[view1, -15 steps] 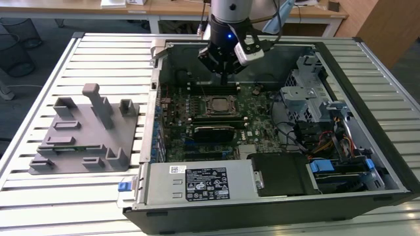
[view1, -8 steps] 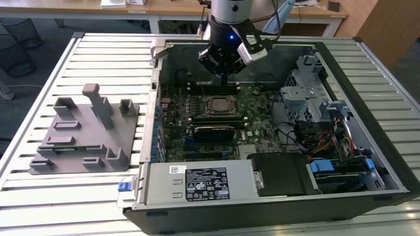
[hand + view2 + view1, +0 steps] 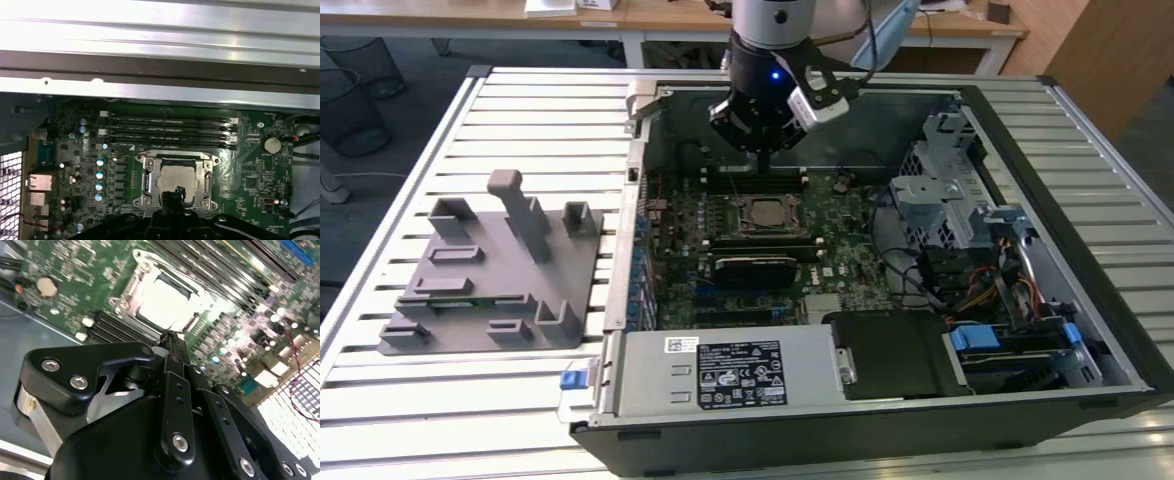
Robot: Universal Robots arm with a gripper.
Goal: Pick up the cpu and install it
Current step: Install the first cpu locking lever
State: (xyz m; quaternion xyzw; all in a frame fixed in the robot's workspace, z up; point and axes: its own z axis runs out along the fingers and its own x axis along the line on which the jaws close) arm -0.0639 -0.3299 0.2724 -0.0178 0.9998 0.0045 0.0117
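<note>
Hovering above the green motherboard (image 3: 774,235), the black end effector (image 3: 172,194), fingers pressed together, poised over the small silvery square cpu (image 3: 176,178) seated inside its socket.

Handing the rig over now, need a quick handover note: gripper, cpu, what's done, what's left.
Gripper: above the motherboard inside the open computer case, just off the socket; its tip appears at the socket's edge in both wrist views. Nothing visible in its grasp.
The cpu: lying flat in the socket frame, silvery top up.
Grey fixture: on the table at the exterior view's left, no chip visible on it.
Done: cpu placed in the socket.
Left: confirm it is seated properly; latch state unclear.
</note>
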